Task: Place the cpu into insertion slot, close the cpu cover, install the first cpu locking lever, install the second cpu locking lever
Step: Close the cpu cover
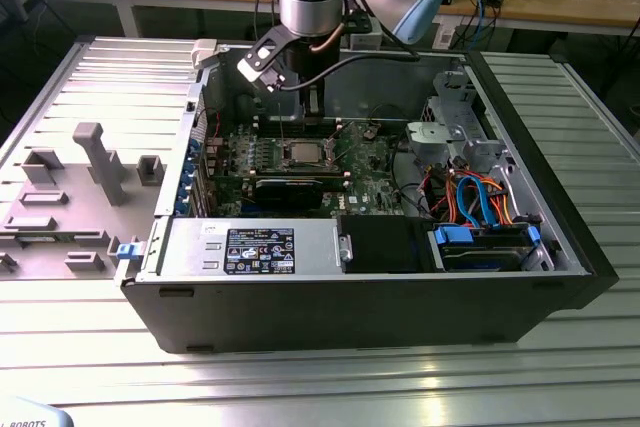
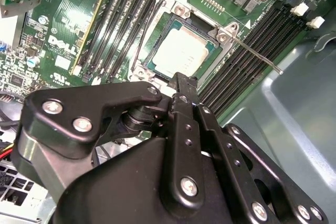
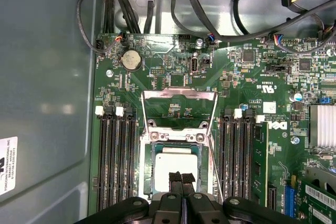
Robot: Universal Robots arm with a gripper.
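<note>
Motherboard [image 3: 252, 77], cpu [image 3: 176, 163] in insertion slot [image 3: 176, 137] beneath hand [image 3: 181, 178]

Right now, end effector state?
End effector: closed, fingertip pads together with nothing held between them, poised over the cpu.

we're in a robotics lab here, open computer case [image 1: 350, 319] on a ribbed metal table [image 1: 300, 387], cable-strewn wooden workbenches [image 1: 560, 9] behind.
</note>
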